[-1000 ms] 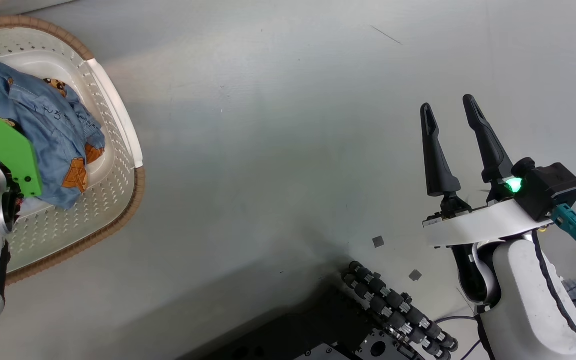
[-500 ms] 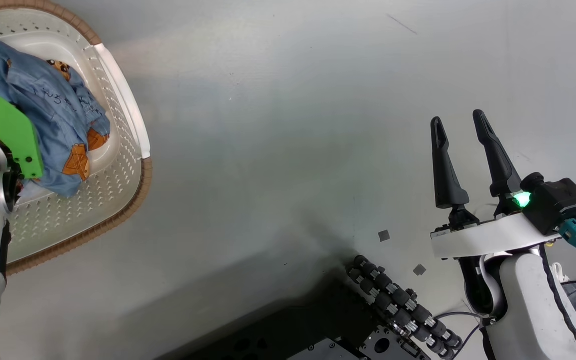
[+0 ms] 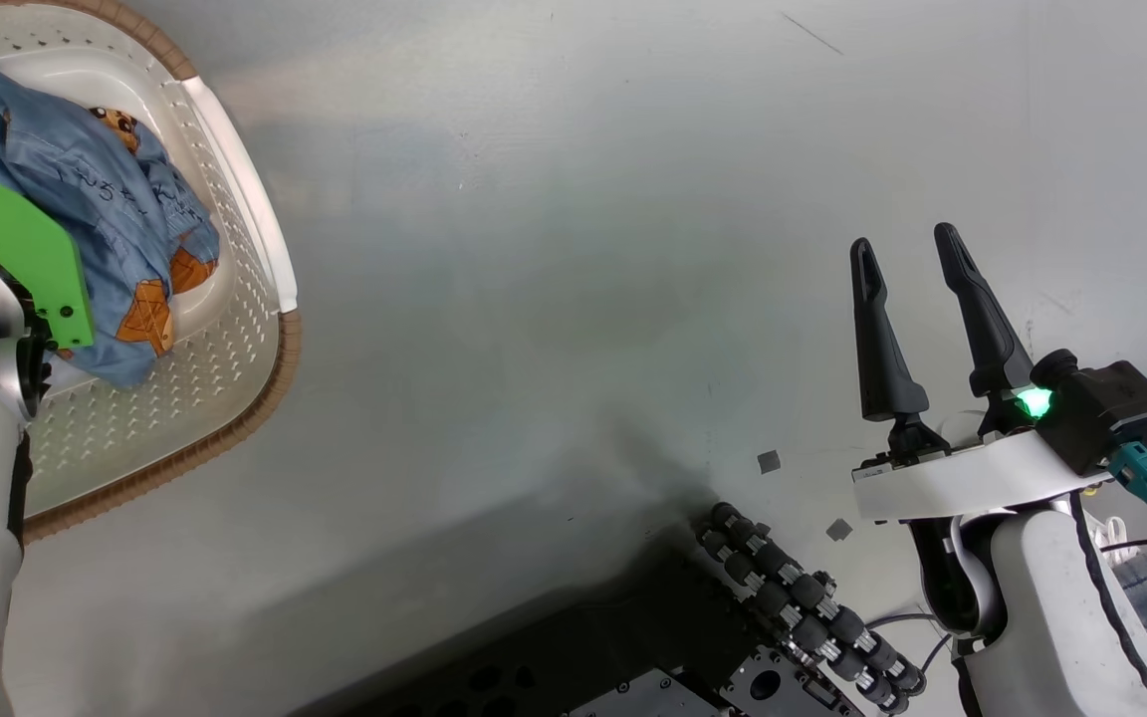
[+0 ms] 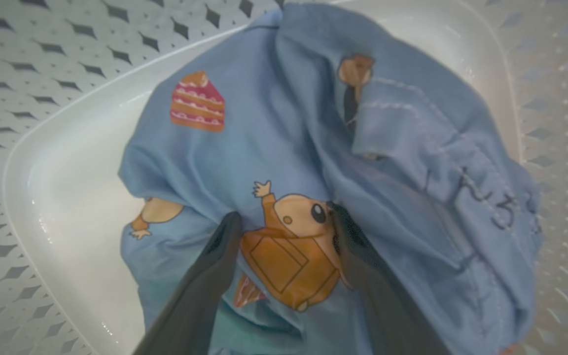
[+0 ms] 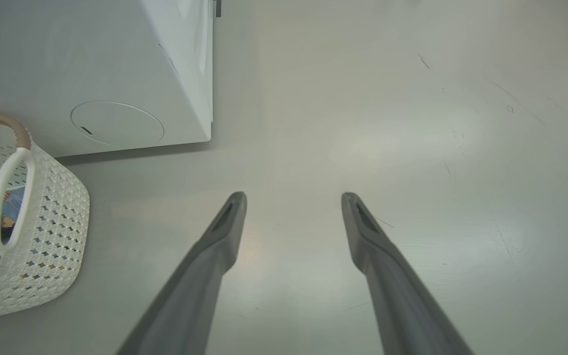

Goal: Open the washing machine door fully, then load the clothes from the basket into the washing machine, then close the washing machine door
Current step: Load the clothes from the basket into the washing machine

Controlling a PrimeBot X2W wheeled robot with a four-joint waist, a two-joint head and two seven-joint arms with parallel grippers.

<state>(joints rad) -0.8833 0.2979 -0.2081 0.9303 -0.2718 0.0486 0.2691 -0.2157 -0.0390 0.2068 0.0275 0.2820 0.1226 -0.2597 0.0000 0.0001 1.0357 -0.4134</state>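
At the basket: clothes (image 4: 284,148) are seen bunched in one heap inside the basket (image 3: 235,329), which stands on the floor (image 3: 573,249) near the washer (image 5: 116,64).
Left tool (image 4: 285,215): its jaws are held wide apart, with the fingers pressed into the blue cloth either side of an orange cartoon figure; nothing is clamped yet.
Right tool (image 3: 903,244): its jaws are held apart and empty above bare floor, well apart from the basket.
Handling: the cloth is judged light, soft and limp; sagging and trailing are to be expected when it is lifted, and a thin pinch may slip.
Hold: a thick raised fold near the heap's middle is best taken, so that the bundle can be lifted clear of the rim.
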